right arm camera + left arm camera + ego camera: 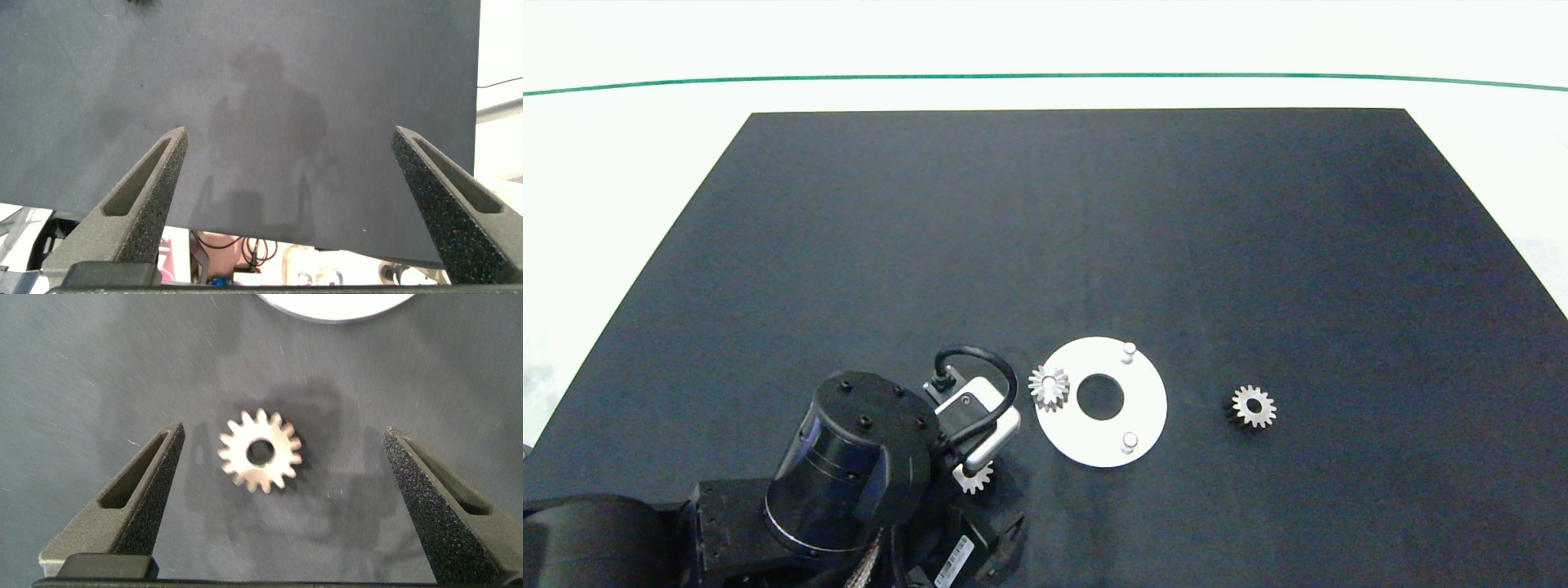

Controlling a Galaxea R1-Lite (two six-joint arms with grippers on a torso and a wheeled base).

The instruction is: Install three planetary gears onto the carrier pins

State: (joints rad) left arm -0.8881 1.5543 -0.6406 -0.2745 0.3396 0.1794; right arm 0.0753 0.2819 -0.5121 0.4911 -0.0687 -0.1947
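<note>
Silvery-metal toothed planetary gears, three in all: one (1049, 387) seated on the left carrier pin of the flat white ring-shaped disc (1143, 408); another (1254, 406) flat on the black worktop (1094, 229), apart from the disc on its right; a third (976, 477) flat on the worktop just off the disc's near-left edge, partly hidden under the left arm in the head view. Two short white cylindrical carrier pins bare: far one (1128, 352), near one (1129, 442). Left hand (282, 449) spread wide, poised over that third gear (260, 449), grey fingers (151, 469) on either side and clear of the teeth, disc edge (335, 304) just beyond. Right hand (286, 155) spread wide too, holding nothing, over bare worktop (270, 98) near its edge; outside the head view.
</note>
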